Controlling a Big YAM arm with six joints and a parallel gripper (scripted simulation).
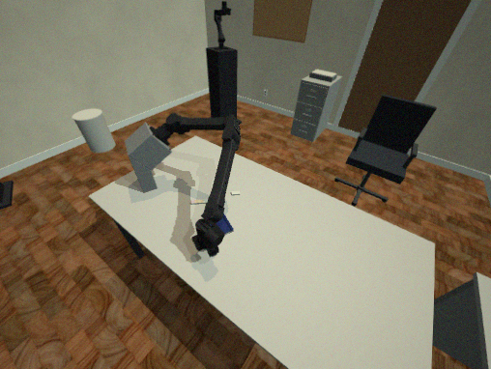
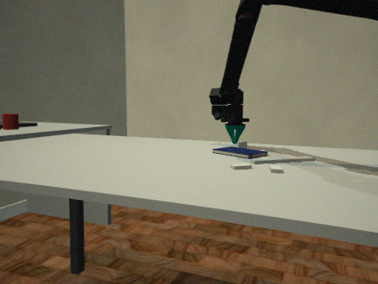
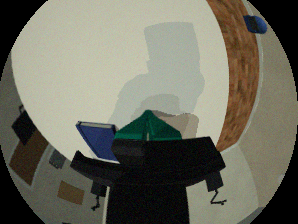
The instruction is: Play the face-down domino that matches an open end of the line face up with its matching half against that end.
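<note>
Shut gripper (image 2: 234, 140) above three loose dominoes, one book (image 2: 239, 152).

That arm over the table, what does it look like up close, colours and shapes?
A slim matte-black arm of tube-like links joined by chunkier joints. It ends in a blocky black wrist housing. The gripper has green fingers that taper together into a downward-pointing wedge. No cables or markings are visible.

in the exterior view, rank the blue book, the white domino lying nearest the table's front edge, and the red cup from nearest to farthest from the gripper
1. Blue book: on the table just below the shut gripper.
2. White domino: lower, toward the table's front edge.
3. Red cup: far left, on the other table.
</note>
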